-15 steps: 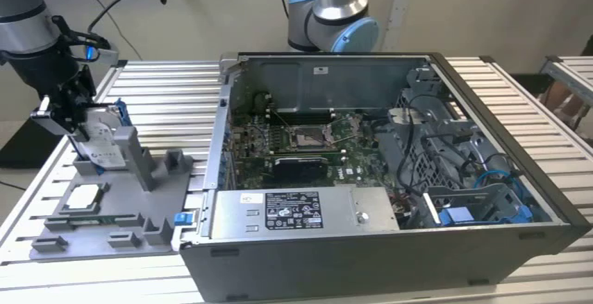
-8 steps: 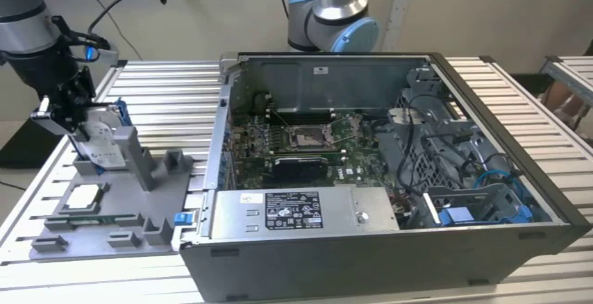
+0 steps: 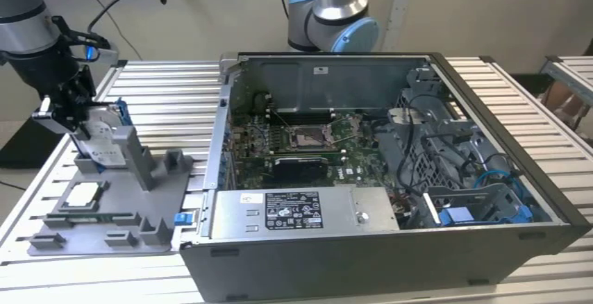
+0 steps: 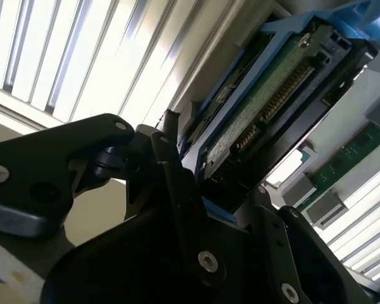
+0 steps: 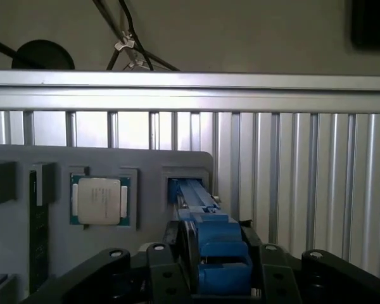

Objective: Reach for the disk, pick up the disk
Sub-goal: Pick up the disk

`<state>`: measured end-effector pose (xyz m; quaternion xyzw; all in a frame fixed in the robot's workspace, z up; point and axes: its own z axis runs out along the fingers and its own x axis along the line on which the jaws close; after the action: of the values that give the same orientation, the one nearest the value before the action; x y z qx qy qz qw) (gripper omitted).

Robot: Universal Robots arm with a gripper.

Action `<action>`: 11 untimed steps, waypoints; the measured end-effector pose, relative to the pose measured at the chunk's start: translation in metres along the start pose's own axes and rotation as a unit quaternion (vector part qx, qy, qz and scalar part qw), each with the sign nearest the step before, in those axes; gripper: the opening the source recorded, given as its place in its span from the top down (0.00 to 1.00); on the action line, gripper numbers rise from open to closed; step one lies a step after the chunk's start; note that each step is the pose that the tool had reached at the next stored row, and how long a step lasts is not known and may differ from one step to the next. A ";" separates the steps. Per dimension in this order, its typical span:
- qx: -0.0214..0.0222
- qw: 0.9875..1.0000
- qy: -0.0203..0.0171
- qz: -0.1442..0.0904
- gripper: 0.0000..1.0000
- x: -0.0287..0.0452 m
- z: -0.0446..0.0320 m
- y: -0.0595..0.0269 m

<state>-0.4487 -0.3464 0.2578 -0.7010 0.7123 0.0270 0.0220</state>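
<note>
Plainly a tight lift: the disk (image 3: 105, 148) stands on edge in its slot (image 5: 189, 178), straddled at its upper end.
On the table (image 3: 546, 110), beside the open computer case (image 3: 371, 262), the grey fixture (image 3: 139, 200) holds it upright; the gripper (image 3: 85, 129) has its fingers (image 5: 185, 250) spread wide around the blue bracket (image 5: 212, 244). A tilted pull could jam it, drag the fixture, or let the bracket slip.

gripper (image 5: 218, 256) astride disk (image 5: 209, 235), not clamped | chip (image 5: 99, 200) nearby, seated in grey tray (image 5: 145, 161)
</note>
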 end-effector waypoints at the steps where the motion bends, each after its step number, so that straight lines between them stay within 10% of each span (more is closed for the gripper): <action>1: 0.000 1.000 0.000 0.000 0.00 0.0000 0.0000 0.0000; 5: 0.002 1.000 -0.001 -0.003 0.00 -0.0004 -0.0022 -0.0001; 6: 0.001 1.000 -0.001 -0.005 1.00 -0.0005 -0.0042 0.0001; 11: 0.000 1.000 0.000 -0.011 1.00 -0.0012 -0.0185 0.0003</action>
<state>-0.4488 -0.3464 0.2763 -0.7089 0.7044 0.0269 0.0221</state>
